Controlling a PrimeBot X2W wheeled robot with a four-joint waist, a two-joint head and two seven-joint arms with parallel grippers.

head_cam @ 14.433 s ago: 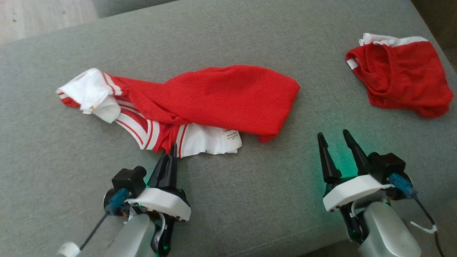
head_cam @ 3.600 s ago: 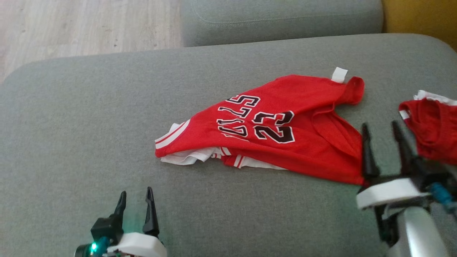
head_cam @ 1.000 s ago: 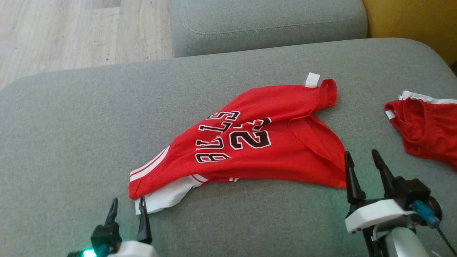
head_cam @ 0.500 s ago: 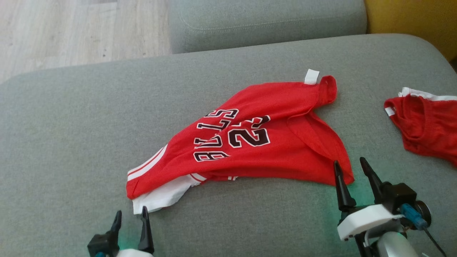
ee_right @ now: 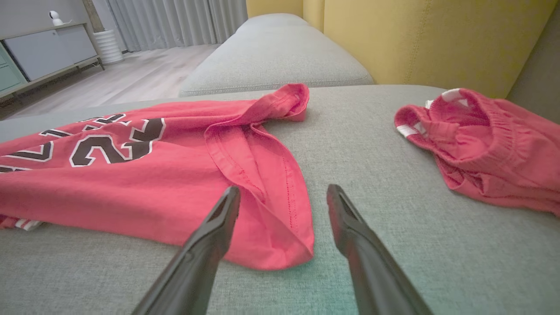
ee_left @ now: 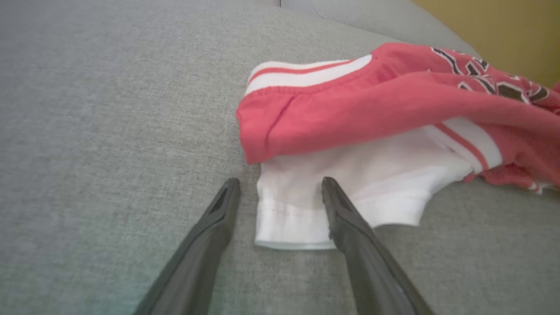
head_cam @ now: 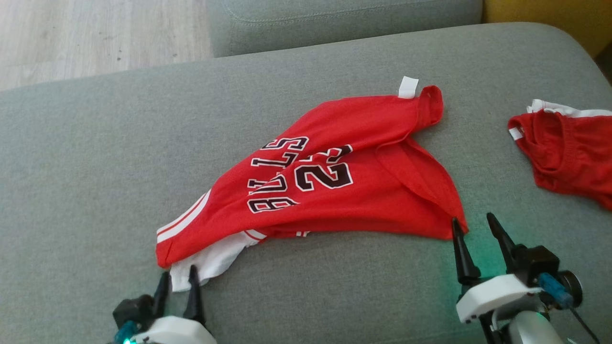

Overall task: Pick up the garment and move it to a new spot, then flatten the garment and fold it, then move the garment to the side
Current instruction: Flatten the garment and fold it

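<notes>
The red jersey lies rumpled on the grey sofa cushion, with a second red garment well apart to its right. It looks like thin, limp mesh: light, and likely to sag and slide. Both hands are spread wide and hold nothing. The left hand straddles the white hem corner, and the right hand straddles the near red corner. These look like sensible places to pinch.

Red garment with white hem, rumpled on grey cushion. Left gripper: wide open, empty, astride the hem's view-left corner; one fingertip over the hem, the other just beside its edge. Red fold with white stripes directly beyond the hem. Black lettering far beyond the hem, toward yellow backing
</notes>
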